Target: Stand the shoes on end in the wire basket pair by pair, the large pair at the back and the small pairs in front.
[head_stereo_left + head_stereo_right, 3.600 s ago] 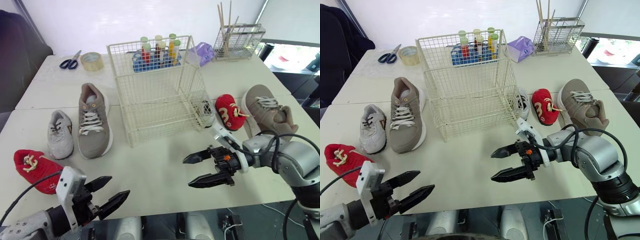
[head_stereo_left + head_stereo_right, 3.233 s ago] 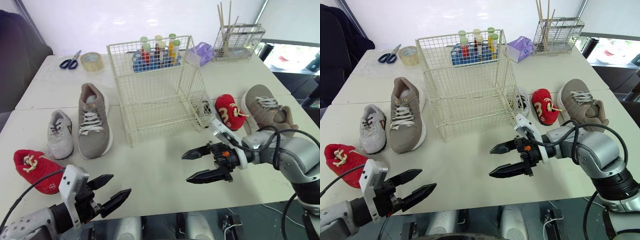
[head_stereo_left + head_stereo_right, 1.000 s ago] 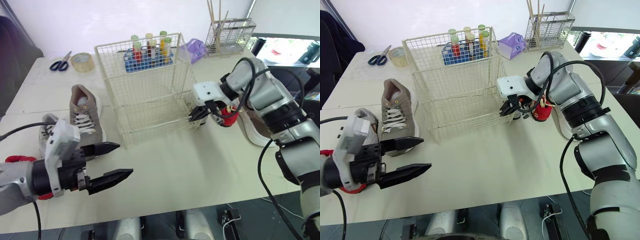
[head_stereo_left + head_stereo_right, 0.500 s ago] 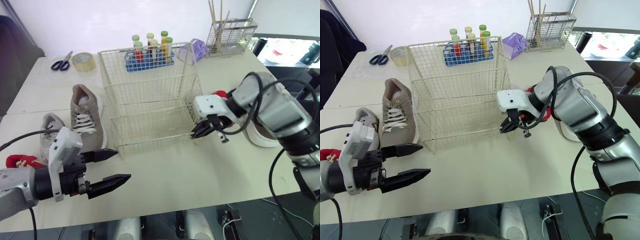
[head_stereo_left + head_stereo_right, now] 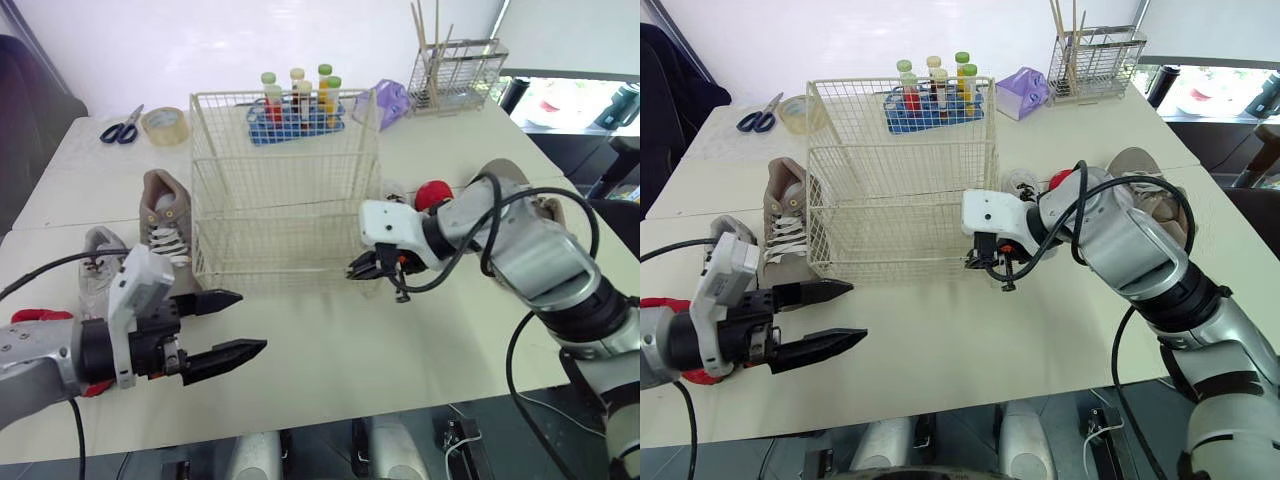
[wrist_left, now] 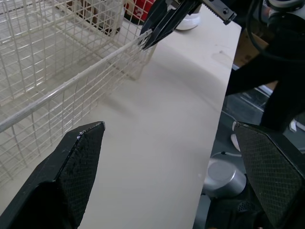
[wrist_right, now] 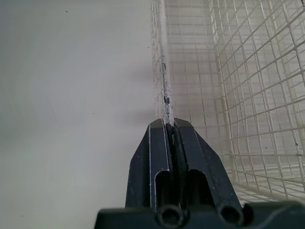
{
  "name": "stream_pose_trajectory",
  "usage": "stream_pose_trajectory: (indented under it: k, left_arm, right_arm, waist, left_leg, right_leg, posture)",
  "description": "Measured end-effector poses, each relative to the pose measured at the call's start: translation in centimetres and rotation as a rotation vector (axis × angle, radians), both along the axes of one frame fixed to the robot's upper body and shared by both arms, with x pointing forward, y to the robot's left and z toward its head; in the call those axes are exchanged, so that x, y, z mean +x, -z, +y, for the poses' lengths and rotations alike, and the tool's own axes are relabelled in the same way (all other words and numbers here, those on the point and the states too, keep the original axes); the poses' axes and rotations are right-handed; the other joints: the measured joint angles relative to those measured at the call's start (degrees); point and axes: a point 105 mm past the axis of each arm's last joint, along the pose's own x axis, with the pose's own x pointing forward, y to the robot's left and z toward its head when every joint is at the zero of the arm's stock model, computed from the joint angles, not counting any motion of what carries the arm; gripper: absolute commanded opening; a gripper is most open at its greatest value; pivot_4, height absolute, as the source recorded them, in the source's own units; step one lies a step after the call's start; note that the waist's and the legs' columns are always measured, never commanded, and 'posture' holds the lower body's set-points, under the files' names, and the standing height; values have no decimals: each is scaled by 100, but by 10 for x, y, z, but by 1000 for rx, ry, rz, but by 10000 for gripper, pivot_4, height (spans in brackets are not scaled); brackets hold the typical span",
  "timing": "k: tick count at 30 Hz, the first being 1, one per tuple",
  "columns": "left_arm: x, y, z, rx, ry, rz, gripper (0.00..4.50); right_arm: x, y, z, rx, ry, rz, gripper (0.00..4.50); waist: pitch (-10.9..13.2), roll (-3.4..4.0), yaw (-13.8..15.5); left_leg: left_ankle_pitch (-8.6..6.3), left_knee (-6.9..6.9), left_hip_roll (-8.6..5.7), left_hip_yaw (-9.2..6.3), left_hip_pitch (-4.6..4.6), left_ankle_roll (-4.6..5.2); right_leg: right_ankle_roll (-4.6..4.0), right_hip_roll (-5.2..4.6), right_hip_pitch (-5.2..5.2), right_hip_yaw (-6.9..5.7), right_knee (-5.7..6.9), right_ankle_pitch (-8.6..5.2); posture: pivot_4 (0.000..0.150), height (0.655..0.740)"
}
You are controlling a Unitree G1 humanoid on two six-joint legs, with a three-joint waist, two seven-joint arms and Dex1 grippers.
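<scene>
Wire basket (image 5: 284,248): cream mesh, open at the top, with a heavier wire band halfway up its walls, standing near the middle of the table (image 5: 420,350) with no shoes inside. The right gripper (image 5: 353,272) is clenched on the top rim wire of the basket's near wall, by its near right corner; the right wrist view shows both fingers pressed flat against that wire. The left gripper (image 5: 251,320) hangs released, jaws spread wide, above bare tabletop off the basket's near left corner. A large tan shoe (image 5: 163,212), a small grey shoe (image 5: 94,262) and a small red shoe (image 5: 38,318) lie left of the basket; a second red shoe (image 5: 432,192) and a second tan shoe (image 5: 512,182) lie right, behind the right arm. The table's near strip in front of the basket is open.
</scene>
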Motion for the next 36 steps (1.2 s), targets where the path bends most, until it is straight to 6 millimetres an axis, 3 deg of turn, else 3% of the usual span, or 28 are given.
stream_pose_trajectory:
  k: [22, 25, 29, 32, 36]
  left_arm:
    - [-1, 3, 1, 7, -6, 10, 45000]
    - [0, 3, 1, 10, -7, 9, 45000]
    - [-1, 3, 1, 10, 2, 11, 45000]
    - [-1, 5, 4, 7, -4, 28, 45000]
    - [0, 4, 9, -7, -6, 40, 45000]
  right_arm:
    - [5, 1, -8, -34, -72, -39, 502]
    - [5, 2, -8, -36, -73, -38, 9290]
    - [3, 9, -9, -42, -69, -7, 26346]
    - [3, -2, -10, -17, -44, 16, 26346]
    - [-7, -35, -15, 70, -23, 64, 26346]
  waist:
    - [-2, -3, 11]
    - [-2, -3, 11]
    - [-2, -3, 5]
    - [-1, -2, 7]
    - [0, -2, 11]
  left_leg:
    - [0, 1, -1, 0, 1, 0]
    - [0, 1, -1, 0, 1, 0]
    - [0, 1, -1, 0, 1, 0]
    - [0, 1, 0, -1, 0, 0]
    - [0, 1, 0, -1, -2, 1]
  right_leg:
    - [0, 0, 3, 1, 0, 0]
    - [0, 0, 3, 1, 0, 0]
    - [0, 1, 2, 2, 0, 0]
    - [0, 0, 0, 1, 1, 0]
    - [-1, 0, -1, 1, -2, -1]
  posture:
    - [1500, 7400]
    - [1500, 7400]
    - [1500, 7400]
    - [1500, 7400]
    - [1500, 7400]
